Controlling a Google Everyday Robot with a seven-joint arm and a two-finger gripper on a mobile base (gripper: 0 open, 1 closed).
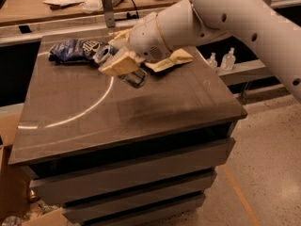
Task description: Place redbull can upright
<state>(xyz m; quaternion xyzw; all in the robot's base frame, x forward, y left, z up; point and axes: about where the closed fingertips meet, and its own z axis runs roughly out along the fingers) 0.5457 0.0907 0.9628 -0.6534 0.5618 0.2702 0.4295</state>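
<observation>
Camera view: the gripper was out over the far half of the table, at about 12 o'clock from its middle, its tan fingers clamped across the redbull can. The can lay tilted in that grip, not upright. Its shiny silver top pointed to 10 o'clock and its darker lower end to 4 o'clock, low over the tabletop, perhaps touching it; hard to tell. The count: one can and two bags. The dark blue snack bag lay at 10 o'clock, just beside the can's top. The brown and yellow chip bag lay at 1 o'clock, half under the arm. Two small bottles stood off the table at 2 o'clock.
</observation>
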